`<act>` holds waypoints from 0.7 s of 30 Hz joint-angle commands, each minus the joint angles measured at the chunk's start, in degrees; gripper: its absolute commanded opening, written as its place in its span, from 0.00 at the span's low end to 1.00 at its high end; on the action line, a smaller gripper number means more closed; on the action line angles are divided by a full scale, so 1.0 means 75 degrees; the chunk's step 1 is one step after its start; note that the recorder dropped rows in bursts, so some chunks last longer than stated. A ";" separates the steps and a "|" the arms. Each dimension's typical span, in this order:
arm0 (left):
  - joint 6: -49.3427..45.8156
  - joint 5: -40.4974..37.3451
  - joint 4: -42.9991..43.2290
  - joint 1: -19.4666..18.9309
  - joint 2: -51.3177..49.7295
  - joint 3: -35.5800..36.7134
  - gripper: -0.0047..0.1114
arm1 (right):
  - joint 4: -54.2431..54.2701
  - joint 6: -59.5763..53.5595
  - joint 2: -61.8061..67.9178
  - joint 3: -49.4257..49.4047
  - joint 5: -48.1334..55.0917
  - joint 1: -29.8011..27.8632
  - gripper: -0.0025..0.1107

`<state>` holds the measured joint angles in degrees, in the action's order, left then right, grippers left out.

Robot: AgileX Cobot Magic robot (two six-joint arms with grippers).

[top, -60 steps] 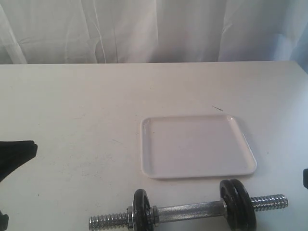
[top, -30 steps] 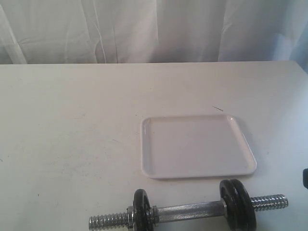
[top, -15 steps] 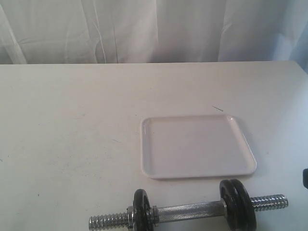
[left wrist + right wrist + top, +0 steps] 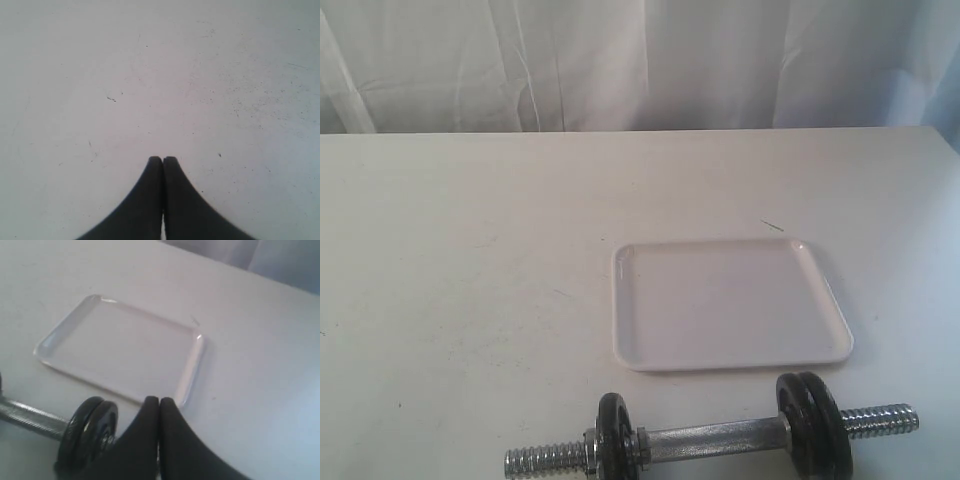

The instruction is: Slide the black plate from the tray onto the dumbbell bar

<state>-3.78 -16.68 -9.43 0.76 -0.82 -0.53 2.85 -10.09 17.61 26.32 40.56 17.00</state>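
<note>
The dumbbell bar [image 4: 715,440] lay along the bottom edge of the exterior frame, just below the tray [image 4: 730,366] at centre right. The black plate [image 4: 823,430] sat on the bar's right side, touching a second disc [image 4: 786,410]. The left gripper [image 4: 163,160] and the right gripper [image 4: 159,401] were both clenched, grasping nothing, over the worktop [image 4: 470,250].

White table [image 4: 470,250], white tray [image 4: 720,300] lying flat, dumbbell bar [image 4: 715,440] just beside it
</note>
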 commanded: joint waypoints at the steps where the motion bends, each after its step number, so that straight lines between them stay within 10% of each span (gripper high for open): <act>1: 0.0048 -0.0027 -0.0037 -0.0016 0.0040 0.0010 0.04 | -0.0380 0.0028 -0.0243 -0.0750 -0.2171 -0.0061 0.02; 21: 0.0048 -0.0027 -0.0037 -0.0016 0.0040 0.0010 0.04 | -0.0586 0.1017 -0.2349 -0.3509 -0.2735 -0.1154 0.02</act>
<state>-3.78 -16.68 -9.43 0.76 -0.82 -0.53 -1.17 -3.00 0.35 0.32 19.43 9.39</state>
